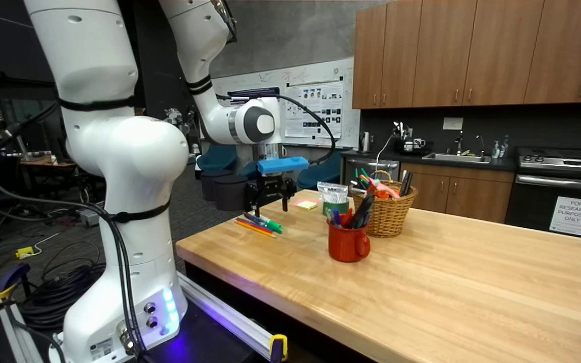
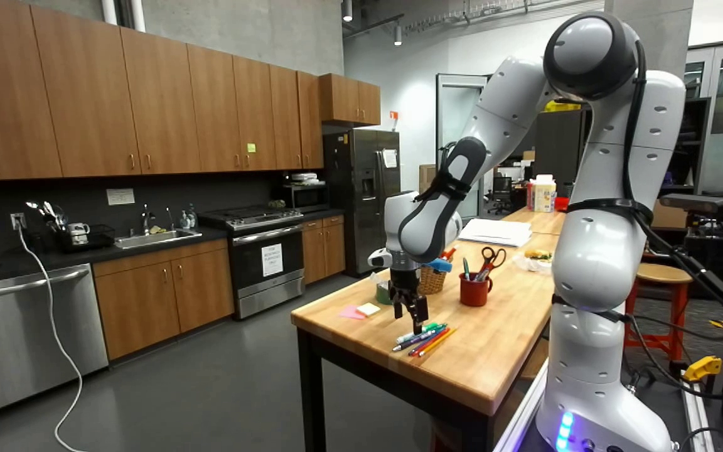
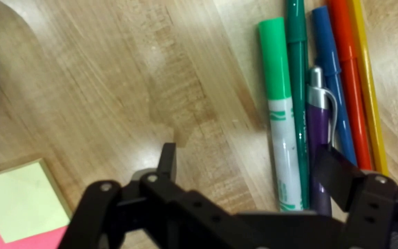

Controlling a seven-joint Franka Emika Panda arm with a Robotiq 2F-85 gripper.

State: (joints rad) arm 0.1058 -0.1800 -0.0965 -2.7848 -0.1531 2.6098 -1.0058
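One purple pen, wrist view, partly hidden by parted jaws

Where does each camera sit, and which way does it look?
In an exterior view: by the robot's base, looking across the table toward the stove; the arm and gripper show.
In an exterior view: off the table's end, looking toward the fridge; the arm and gripper show.
Wrist view: on the arm, looking down past the gripper at the pens; of the robot, only the gripper shows.
Both exterior views share the red cup and those pens.
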